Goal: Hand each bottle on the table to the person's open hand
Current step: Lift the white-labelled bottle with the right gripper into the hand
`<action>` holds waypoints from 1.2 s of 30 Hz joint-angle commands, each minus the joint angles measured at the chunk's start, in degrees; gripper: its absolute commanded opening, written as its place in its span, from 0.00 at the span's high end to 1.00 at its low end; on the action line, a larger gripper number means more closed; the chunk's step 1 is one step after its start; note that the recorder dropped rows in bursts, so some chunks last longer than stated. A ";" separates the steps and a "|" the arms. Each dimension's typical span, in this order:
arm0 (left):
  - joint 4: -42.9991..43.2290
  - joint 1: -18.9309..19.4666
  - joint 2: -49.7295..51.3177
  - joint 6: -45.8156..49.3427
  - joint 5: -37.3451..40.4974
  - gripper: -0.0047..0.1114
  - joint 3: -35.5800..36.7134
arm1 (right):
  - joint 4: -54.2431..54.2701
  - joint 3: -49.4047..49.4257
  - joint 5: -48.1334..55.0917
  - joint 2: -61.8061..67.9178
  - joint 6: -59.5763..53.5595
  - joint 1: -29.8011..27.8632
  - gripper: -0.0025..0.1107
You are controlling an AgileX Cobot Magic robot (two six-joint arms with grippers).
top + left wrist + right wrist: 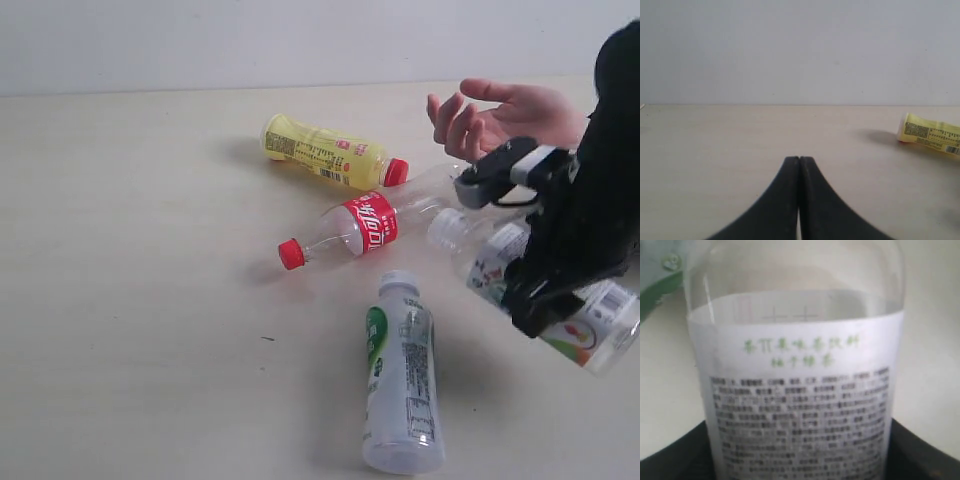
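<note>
My right gripper (497, 250) (800, 452) is shut on the clear bottle with the floral white label (488, 268) (800, 365). The bottle is tilted, its cap toward the other bottles. The person's open hand (510, 115) waits palm up just beyond it. Three bottles lie on the table (130, 250): a yellow one with a red cap (325, 152) (932, 140), a clear one with a red label and cap (365, 222), and a white-green labelled one (400, 375). My left gripper (799, 159) is shut on nothing above bare table and does not show in the exterior view.
A pale wall (250, 40) runs along the table's far edge. The red-label bottle's base lies close to my right gripper's upper finger (490, 178). Open tabletop stretches across the left half.
</note>
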 commanded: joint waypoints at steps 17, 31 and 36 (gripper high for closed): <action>-0.34 0.17 -0.40 -0.17 -0.25 0.96 0.19 | -8.72 -32.88 13.30 -14.44 26.13 0.28 0.98; -0.34 0.17 -0.40 -0.17 -0.25 0.96 0.19 | -11.53 -34.25 13.30 12.61 30.67 0.28 0.98; -0.34 0.17 -0.40 -0.17 -0.25 0.96 0.19 | -9.90 -34.25 13.24 18.56 30.54 0.28 0.98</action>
